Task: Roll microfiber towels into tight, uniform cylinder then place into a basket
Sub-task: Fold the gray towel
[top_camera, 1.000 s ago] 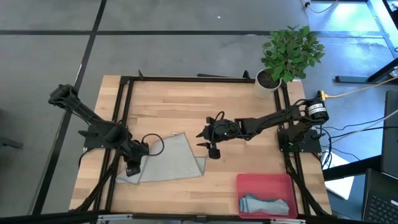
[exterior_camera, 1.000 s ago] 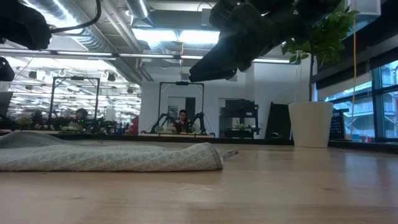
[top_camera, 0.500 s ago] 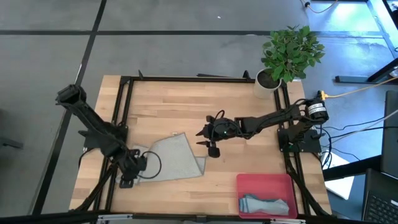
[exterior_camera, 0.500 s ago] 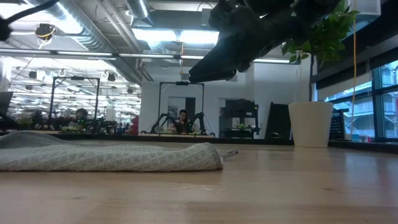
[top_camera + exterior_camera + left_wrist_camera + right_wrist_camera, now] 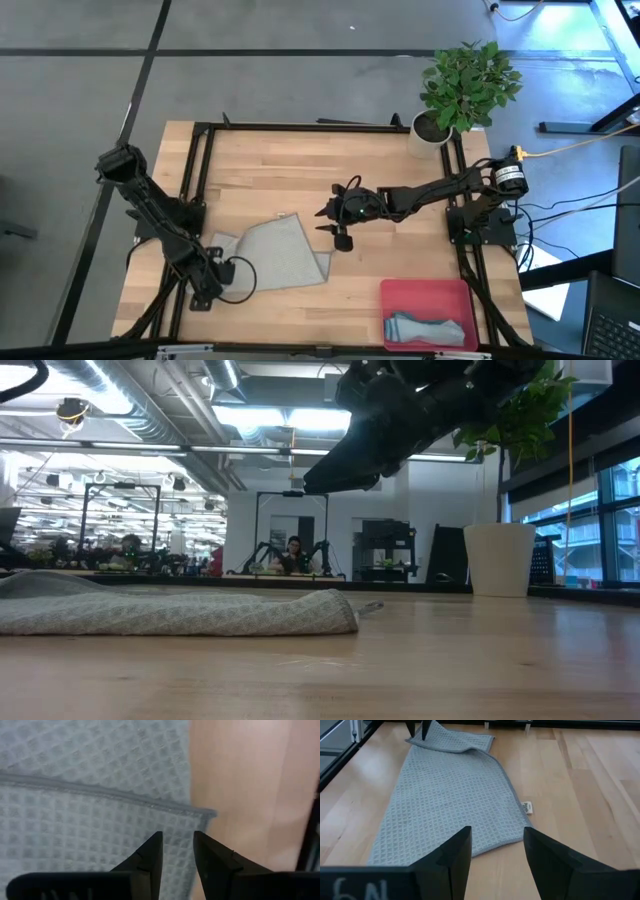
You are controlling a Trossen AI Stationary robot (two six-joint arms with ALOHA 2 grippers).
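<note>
A pale grey-green waffle towel (image 5: 275,255) lies flat on the table's near left part, its left end folded over (image 5: 452,742); it also shows in the low view (image 5: 170,612). A small white tag (image 5: 528,807) sticks out at its right end. My left gripper (image 5: 205,292) points down over the towel's near left corner (image 5: 202,812), its fingers a little apart. My right gripper (image 5: 332,228) hovers open and empty above the towel's right end (image 5: 496,837). The pink basket (image 5: 400,292) at the near right holds a rolled teal towel (image 5: 428,328). My left gripper stands with its fingertips (image 5: 152,845) right over the top layer of the folded left end, next to the hemmed edge (image 5: 100,795). I cannot tell whether it touches the cloth.
A potted plant (image 5: 462,85) stands at the table's far right corner. A black metal frame (image 5: 300,127) runs round the table's edges. Bare wood (image 5: 290,170) lies beyond the towel toward the far edge.
My left gripper has gone toward the table's near edge along the towel's left end. The towel has kept its place and shape. My right gripper has kept still.
</note>
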